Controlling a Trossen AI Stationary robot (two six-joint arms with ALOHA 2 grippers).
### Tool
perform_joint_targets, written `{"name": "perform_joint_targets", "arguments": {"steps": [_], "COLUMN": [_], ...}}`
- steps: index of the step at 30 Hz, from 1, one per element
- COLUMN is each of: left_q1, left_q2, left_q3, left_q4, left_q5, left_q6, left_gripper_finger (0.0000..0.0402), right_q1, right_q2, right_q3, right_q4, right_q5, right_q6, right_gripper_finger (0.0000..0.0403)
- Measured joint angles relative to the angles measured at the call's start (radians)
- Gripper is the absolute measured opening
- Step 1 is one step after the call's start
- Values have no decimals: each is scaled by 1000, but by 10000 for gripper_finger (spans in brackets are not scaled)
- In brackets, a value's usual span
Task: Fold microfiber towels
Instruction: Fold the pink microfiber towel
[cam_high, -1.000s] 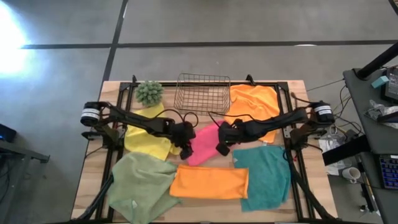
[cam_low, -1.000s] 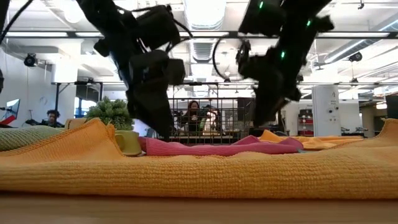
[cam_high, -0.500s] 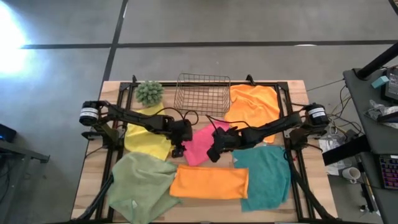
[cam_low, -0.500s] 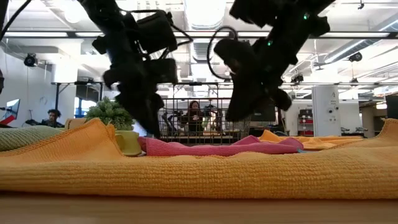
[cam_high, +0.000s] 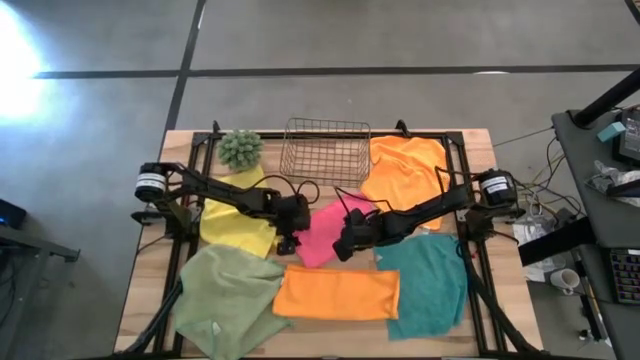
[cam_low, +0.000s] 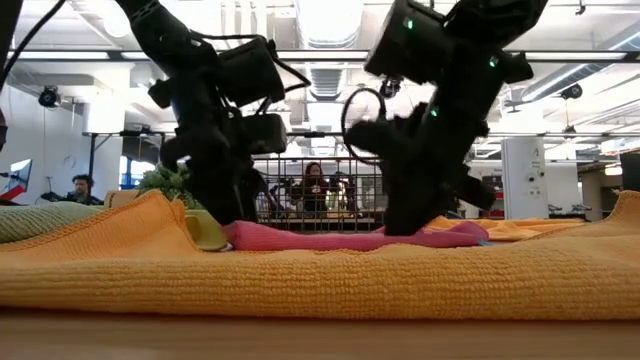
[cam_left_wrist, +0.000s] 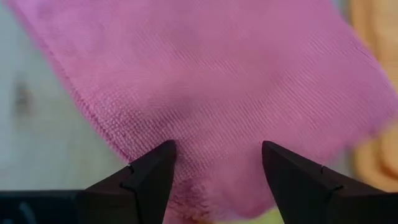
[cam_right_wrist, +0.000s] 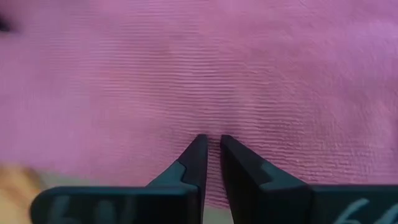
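at frame centre of the high view, a wooden table (cam_high: 150, 290) bearing, by size:
- teal towel (cam_high: 430, 285), lower right, spread flat.
- sage green towel (cam_high: 225, 295), lower left, rumpled.
- orange towel (cam_high: 405, 165), upper right, beside the wire basket (cam_high: 325, 152).
- folded orange towel (cam_high: 335, 293), bottom centre.
- yellow towel (cam_high: 235, 215), left of centre, under the left arm.
- pink towel (cam_high: 325, 228), centre, between both grippers.
- spiky green plant (cam_high: 240, 148), upper left.
- left gripper (cam_left_wrist: 214, 165), at the pink towel's left edge, jaws spread wide over the cloth, holding nothing.
- right gripper (cam_right_wrist: 211, 155), at the pink towel's right edge, jaws nearly closed, tips against the cloth; whether they pinch it cannot be told.
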Motion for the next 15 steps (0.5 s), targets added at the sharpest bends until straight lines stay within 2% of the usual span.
{"name": "perform_joint_targets", "arguments": {"steps": [4, 9, 15], "left_q1": [-8, -14, -14], "left_q2": [0, -12, -83], "left_q3": [0, 4, 14], "left_q4": [1, -16, -14], "left_q5": [98, 101, 86], "left_q6": [-24, -34, -53], "left_gripper_finger": [225, 225, 225], "right_q1": [6, 8, 9], "right_q2": [-1, -4, -24], "right_q3": [1, 3, 2], "right_q4": [-50, -134, -239], "right_q5": [11, 17, 24], "right_q6": [13, -47, -165], "right_gripper_finger": [38, 38, 38]}}
